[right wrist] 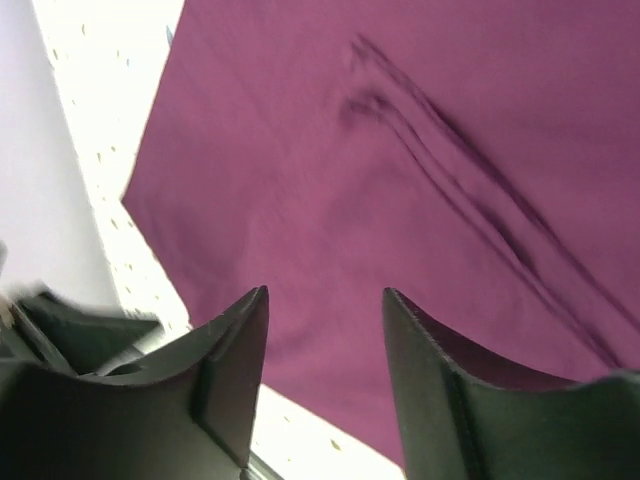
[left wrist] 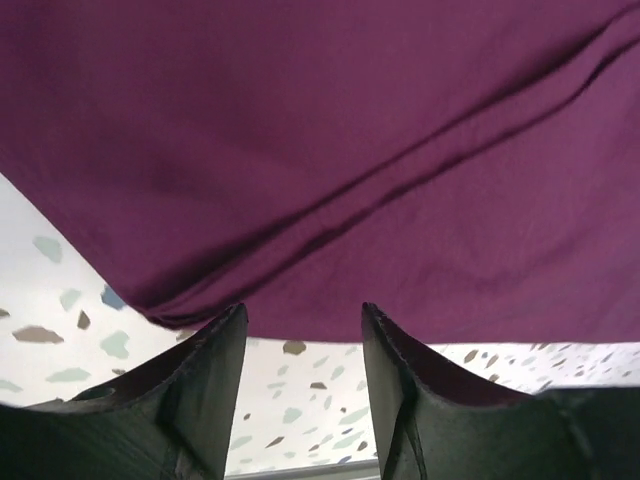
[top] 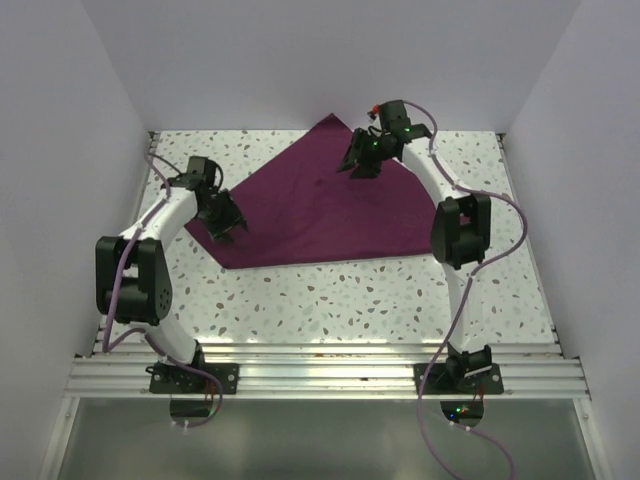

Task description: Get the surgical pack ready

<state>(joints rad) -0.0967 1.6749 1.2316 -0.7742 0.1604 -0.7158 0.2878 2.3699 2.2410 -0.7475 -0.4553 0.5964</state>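
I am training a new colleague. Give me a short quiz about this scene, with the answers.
1. True or false: the cloth lies spread on the table.
2. Which hand is nearer the cloth's far corner? A) left B) right
3. Fill in: the left hand is ___, holding nothing.
Key: 1 true; 2 B, the right hand; 3 open.

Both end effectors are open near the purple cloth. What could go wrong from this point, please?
1. The left end effector hangs open close over the edge of the cloth; a sideways move might snag and drag it.
2. Long creases run across the cloth near the right end effector; items placed there may sit unevenly.
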